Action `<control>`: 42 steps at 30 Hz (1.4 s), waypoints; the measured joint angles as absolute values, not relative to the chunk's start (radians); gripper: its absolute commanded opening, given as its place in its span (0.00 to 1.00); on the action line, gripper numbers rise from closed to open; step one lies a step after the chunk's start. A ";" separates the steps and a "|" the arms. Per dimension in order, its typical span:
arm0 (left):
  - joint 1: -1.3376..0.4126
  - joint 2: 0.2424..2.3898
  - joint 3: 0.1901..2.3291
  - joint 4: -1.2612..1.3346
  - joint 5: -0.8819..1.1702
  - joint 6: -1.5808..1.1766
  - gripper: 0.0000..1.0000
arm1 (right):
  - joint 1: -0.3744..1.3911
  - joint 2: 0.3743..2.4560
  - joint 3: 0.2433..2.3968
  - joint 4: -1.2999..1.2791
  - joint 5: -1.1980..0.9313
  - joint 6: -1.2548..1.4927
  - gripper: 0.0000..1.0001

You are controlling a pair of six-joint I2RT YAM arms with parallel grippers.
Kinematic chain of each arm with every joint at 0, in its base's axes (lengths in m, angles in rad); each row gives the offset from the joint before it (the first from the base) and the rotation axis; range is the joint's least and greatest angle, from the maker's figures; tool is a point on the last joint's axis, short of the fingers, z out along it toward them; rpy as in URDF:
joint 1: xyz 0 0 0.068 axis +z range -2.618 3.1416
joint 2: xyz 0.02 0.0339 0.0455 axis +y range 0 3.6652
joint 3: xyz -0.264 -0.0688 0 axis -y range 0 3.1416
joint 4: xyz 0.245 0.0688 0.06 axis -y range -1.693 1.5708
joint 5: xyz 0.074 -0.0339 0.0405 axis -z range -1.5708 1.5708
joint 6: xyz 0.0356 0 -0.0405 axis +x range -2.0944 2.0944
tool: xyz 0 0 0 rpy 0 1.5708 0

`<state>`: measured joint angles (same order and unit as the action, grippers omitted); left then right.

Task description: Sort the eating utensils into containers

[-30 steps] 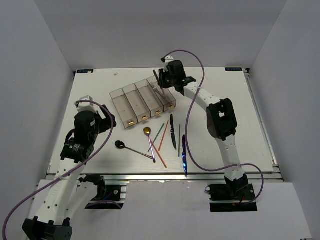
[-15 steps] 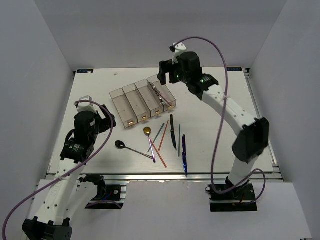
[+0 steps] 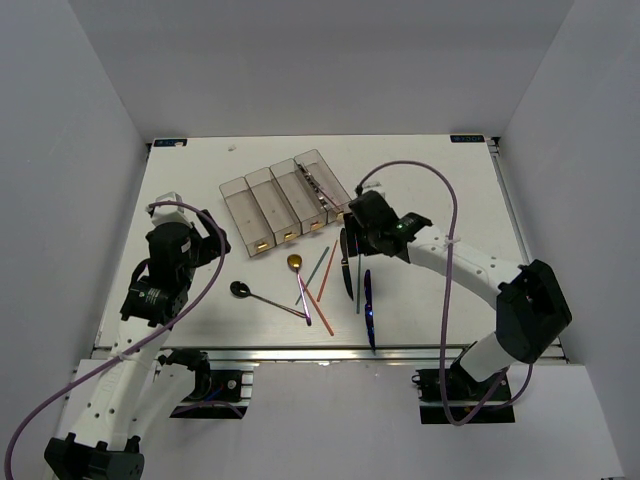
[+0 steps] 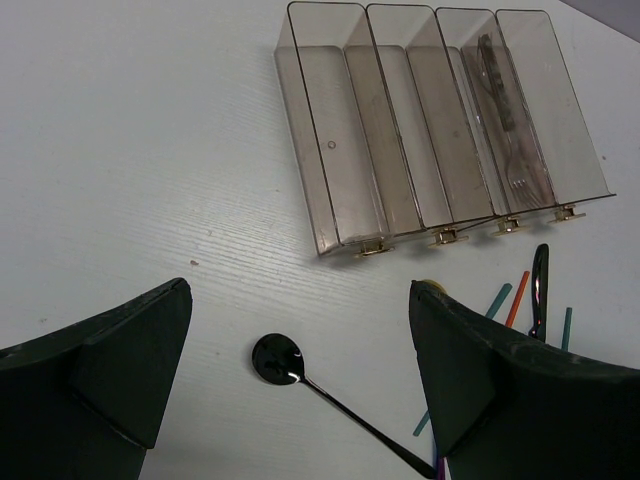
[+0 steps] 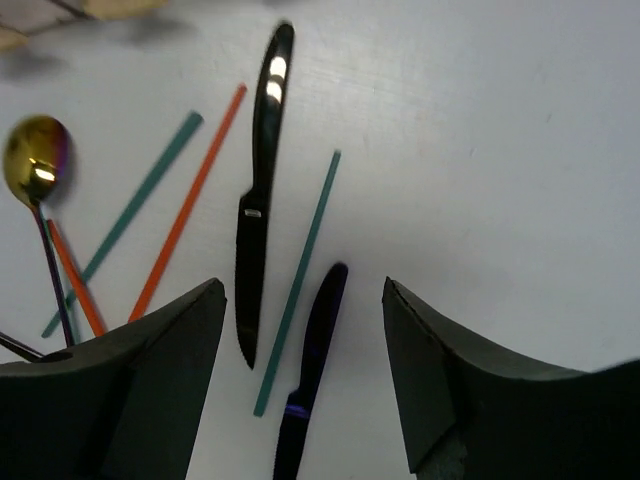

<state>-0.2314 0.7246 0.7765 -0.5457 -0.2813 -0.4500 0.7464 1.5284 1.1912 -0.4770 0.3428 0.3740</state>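
Right gripper (image 5: 302,300): matte black, blunt wedge fingers spread wide, empty, touching nothing, hanging over the loose cutlery on the white, faintly grained table (image 3: 440,190). Straight beneath the gap, the glossy rounded handle of the blue knife (image 5: 315,350). Just beside it, a thin straight teal chopstick (image 5: 300,280), then the shiny black knife (image 5: 262,190), slim, serrated along the blade, point toward the camera. Further left, a flat orange chopstick (image 5: 190,200) and a second teal chopstick (image 5: 125,220), slanting the same way. At the edge, the gold spoon (image 5: 35,160), with a polished oval bowl and a thin dark stem.

Left gripper (image 4: 298,300): same dull black wedges, likewise wide apart and empty, held above the table. Below it, the dark spoon (image 4: 277,360), with a round glossy bowl and wire-thin handle. Beyond, the bins (image 4: 330,150), four narrow clear-grey plastic troughs joined side by side, each with a small brassy tag (image 4: 372,250) at its near end. In the end bin nearest the right arm, a silvery fork (image 4: 505,120) and another utensil, lying lengthwise.
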 measured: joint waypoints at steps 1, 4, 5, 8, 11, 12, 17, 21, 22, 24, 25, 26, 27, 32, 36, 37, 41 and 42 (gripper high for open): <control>-0.231 0.725 0.776 -0.546 -0.281 -0.450 0.98 | 0.754 1.528 1.160 -0.479 0.346 0.393 0.62; -0.231 0.730 0.776 -0.546 -0.281 -0.450 0.98 | 0.770 1.526 1.067 -0.471 0.358 0.453 0.52; -0.231 0.733 0.776 -0.546 -0.281 -0.450 0.98 | 0.775 1.525 1.022 -0.470 0.357 0.475 0.50; -0.231 0.739 0.776 -0.546 -0.279 -0.450 0.98 | 0.775 1.525 0.959 -0.467 0.357 0.501 0.48; -0.232 0.739 0.776 -0.545 -0.273 -0.449 0.98 | 0.775 1.526 0.918 -0.466 0.346 0.515 0.48; -0.232 0.740 0.776 -0.545 -0.272 -0.449 0.98 | 0.775 1.529 0.916 -0.465 0.341 0.517 0.48; -0.233 0.744 0.776 -0.545 -0.269 -0.449 0.98 | 0.789 1.539 0.913 -0.432 0.323 0.524 0.48; -0.233 0.745 0.776 -0.545 -0.264 -0.449 0.98 | 0.806 1.542 0.911 -0.417 0.315 0.538 0.47; -0.233 0.746 0.776 -0.545 -0.262 -0.449 0.98 | 0.810 1.547 0.911 -0.416 0.316 0.543 0.47; -0.233 0.746 0.776 -0.545 -0.260 -0.449 0.98 | 0.818 1.564 0.911 -0.417 0.319 0.550 0.47; -0.234 0.746 0.776 -0.545 -0.258 -0.449 0.98 | 0.822 1.576 0.911 -0.418 0.323 0.553 0.46; -0.234 0.746 0.776 -0.545 -0.257 -0.449 0.98 | 0.825 1.588 0.911 -0.419 0.327 0.558 0.46; -0.234 0.746 0.776 -0.545 -0.256 -0.449 0.98 | 0.827 1.597 0.910 -0.419 0.330 0.563 0.45; -0.240 0.744 0.776 -0.545 -0.253 -0.449 0.98 | 0.837 1.613 0.889 -0.418 0.343 0.593 0.38; -0.242 0.744 0.776 -0.545 -0.251 -0.448 0.98 | 0.851 1.613 0.883 -0.405 0.353 0.609 0.32; -0.242 0.744 0.776 -0.545 -0.250 -0.448 0.98 | 0.855 1.613 0.880 -0.399 0.356 0.615 0.32; -0.245 0.744 0.776 -0.545 -0.247 -0.446 0.98 | 0.871 1.613 0.879 -0.395 0.366 0.629 0.31; -0.245 0.744 0.776 -0.545 -0.247 -0.446 0.98 | 0.875 1.613 0.879 -0.395 0.366 0.631 0.31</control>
<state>-0.2455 0.7444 0.7765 -0.5449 -0.2470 -0.4458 0.8745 1.6131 0.8795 -0.3946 0.3660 0.6308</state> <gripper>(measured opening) 0.982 0.310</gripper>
